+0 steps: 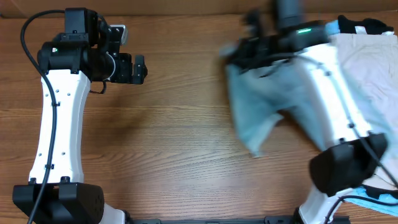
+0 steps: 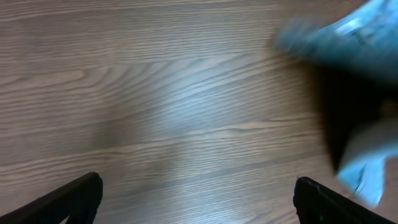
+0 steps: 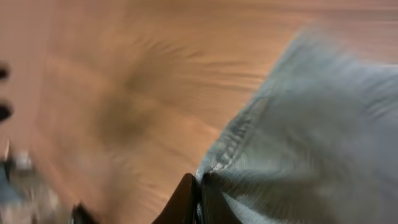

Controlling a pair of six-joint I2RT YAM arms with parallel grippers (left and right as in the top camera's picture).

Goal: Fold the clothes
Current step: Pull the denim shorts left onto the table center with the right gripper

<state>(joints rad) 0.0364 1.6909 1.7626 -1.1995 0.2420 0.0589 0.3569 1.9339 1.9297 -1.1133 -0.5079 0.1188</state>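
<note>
A light blue-grey denim garment [image 1: 255,106] hangs from my right gripper [image 1: 245,50] above the table's right half, blurred by motion. In the right wrist view the fingers [image 3: 200,198] are shut on the garment's seamed edge [image 3: 298,143]. My left gripper [image 1: 140,68] is at the upper left, open and empty; its two fingertips [image 2: 196,199] stand wide apart over bare wood. The garment shows blurred at the right of the left wrist view [image 2: 348,43].
A pile of other clothes, beige [image 1: 373,62] with dark and blue pieces [image 1: 357,26], lies at the far right. A blue cloth [image 1: 379,198] lies by the right arm's base. The wooden table [image 1: 168,143] spans the middle.
</note>
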